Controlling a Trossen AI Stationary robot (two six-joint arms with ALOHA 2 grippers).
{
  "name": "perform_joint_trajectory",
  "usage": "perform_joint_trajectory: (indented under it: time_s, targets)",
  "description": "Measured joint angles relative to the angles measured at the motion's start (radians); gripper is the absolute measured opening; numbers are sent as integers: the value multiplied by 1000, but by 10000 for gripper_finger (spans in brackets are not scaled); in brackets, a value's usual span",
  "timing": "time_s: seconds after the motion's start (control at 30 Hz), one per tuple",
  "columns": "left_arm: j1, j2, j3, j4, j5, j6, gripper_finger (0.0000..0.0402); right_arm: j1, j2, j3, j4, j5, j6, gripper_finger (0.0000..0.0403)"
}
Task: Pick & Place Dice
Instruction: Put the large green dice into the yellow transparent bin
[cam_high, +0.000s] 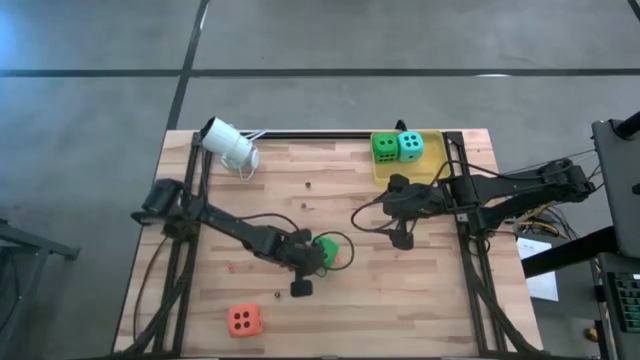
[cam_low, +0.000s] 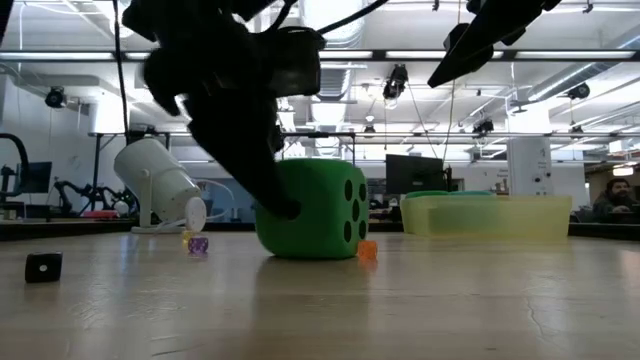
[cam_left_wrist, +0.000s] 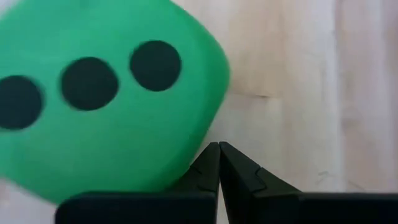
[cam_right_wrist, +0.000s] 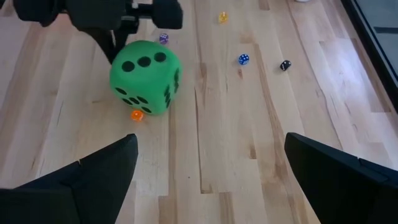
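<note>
One bright green die (cam_high: 328, 248) sits flat on the wooden table near its middle; it also shows in the low view (cam_low: 320, 210) and the right wrist view (cam_right_wrist: 144, 76). My left gripper (cam_left_wrist: 218, 149) is shut and stands at that die's left side (cam_low: 285, 208). A second green die (cam_high: 384, 147) and the teal die (cam_high: 410, 147) lie in the yellow tray (cam_high: 432, 160) at the far edge. The orange-red die (cam_high: 243, 320) rests on the table near the near-left corner. My right gripper (cam_right_wrist: 211, 140) is open and hovers right of the middle green die, touching nothing. My left gripper meets the green die with the outer side of one shut finger (cam_left_wrist: 200, 167), against the die's side face about halfway up. The fingers slant down from the table's left. The die stays flat on the table.
A white camera-like cylinder (cam_high: 230, 145) lies at the far-left corner. Several tiny dice are scattered around the green die: orange (cam_right_wrist: 137, 115), purple (cam_right_wrist: 163, 38), blue (cam_right_wrist: 243, 59), black (cam_right_wrist: 284, 65), yellow (cam_right_wrist: 222, 17). Bare wood lies on the near-right side.
</note>
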Motion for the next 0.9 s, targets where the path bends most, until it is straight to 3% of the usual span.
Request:
perform_joint_trajectory:
  time_s: [0.37,0.63,0.9]
  targets:
    - [135,0,2,14,-208,94,12,0,0,0,-1,0,0,400]
    - [227,1,4,90,-219,192,12,0,0,0,0,2,-4,400]
    - [200,-101,13,-85,-258,173,12,-1,0,0,-3,2,-6,400]
